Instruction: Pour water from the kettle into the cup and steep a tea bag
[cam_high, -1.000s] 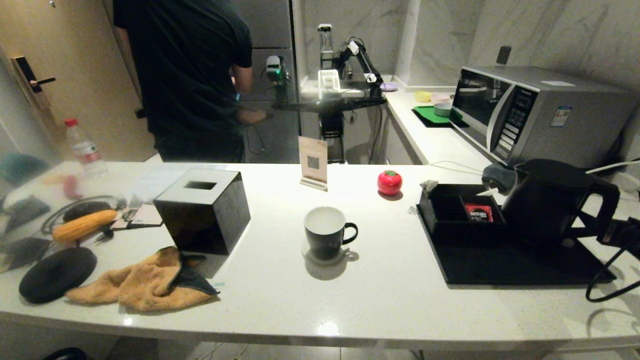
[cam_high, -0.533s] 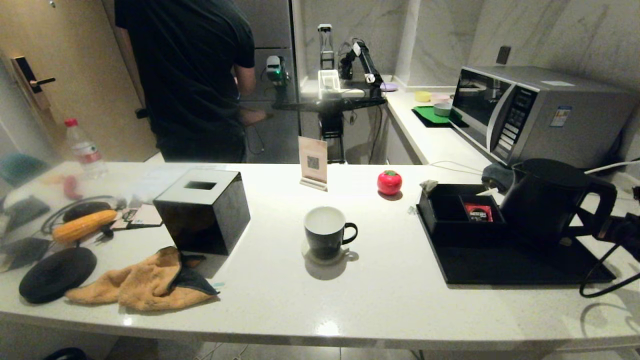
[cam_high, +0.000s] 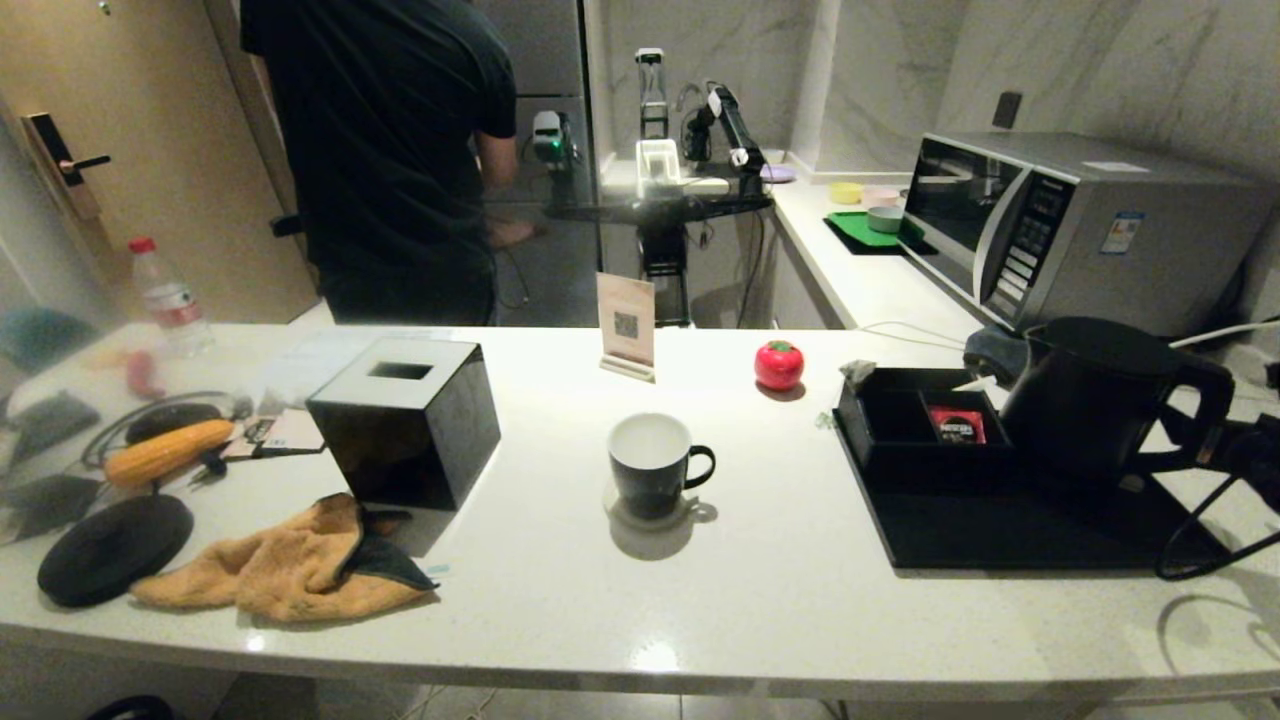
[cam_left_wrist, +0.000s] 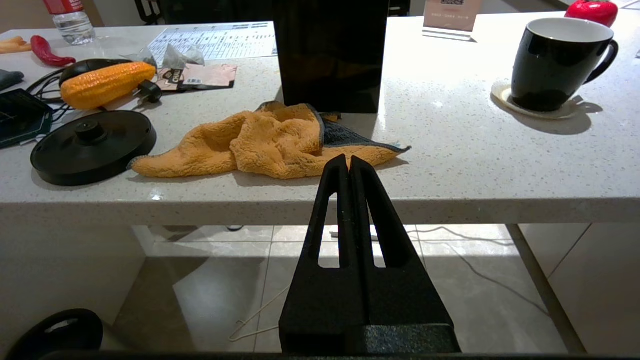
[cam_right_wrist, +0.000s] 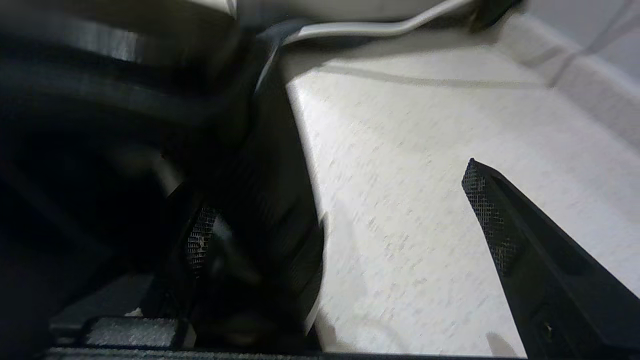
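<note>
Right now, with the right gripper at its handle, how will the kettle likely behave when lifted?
The kettle looks rigid and bulky, far bigger than the cup, so probably heavy if filled. The open right gripper is at the loop handle, off to one side of the body, so it may swing or tilt. Its matte surface should not be slippery.

Right end effector (cam_right_wrist: 340, 215) seemingly spread; left (cam_left_wrist: 349, 167) closed.
</note>
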